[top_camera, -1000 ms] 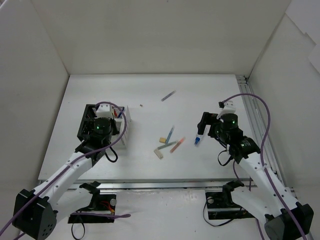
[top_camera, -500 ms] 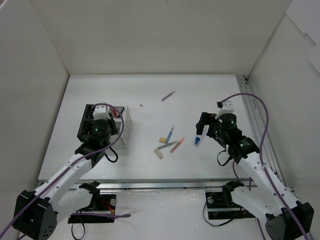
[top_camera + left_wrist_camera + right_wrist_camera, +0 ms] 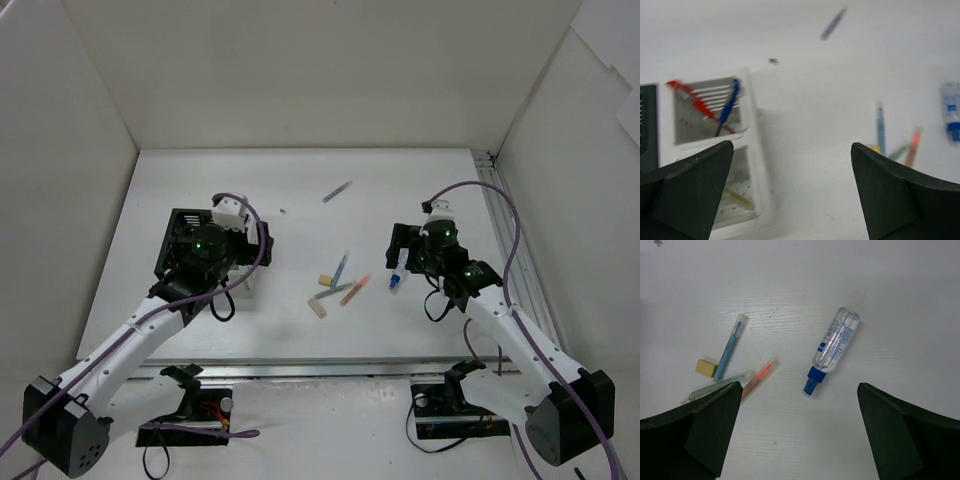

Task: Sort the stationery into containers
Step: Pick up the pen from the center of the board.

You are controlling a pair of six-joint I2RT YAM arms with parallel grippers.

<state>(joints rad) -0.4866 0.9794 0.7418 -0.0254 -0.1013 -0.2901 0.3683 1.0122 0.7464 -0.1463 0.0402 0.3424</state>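
My left gripper (image 3: 792,150) hangs open and empty just right of the white container (image 3: 752,150). One of its compartments holds a red pen (image 3: 695,100) and a blue pen (image 3: 727,107); a yellowish stick (image 3: 737,199) lies in another. The black container (image 3: 180,235) stands at its left. My right gripper (image 3: 800,387) is open above the table, just short of the clear tube with the blue cap (image 3: 836,347). A blue pen (image 3: 731,347), a green pen (image 3: 720,385), an orange pen (image 3: 760,375) and a beige eraser (image 3: 706,368) lie together mid-table.
A grey pen (image 3: 337,191) lies alone toward the back. A second eraser (image 3: 318,309) sits in front of the pen cluster. White walls close the table on three sides, and a metal rail (image 3: 505,235) runs along the right edge.
My left gripper has opened, and its wrist has swung right, now covering the white container in the top view. My right gripper has shifted slightly back and left, toward the tube.
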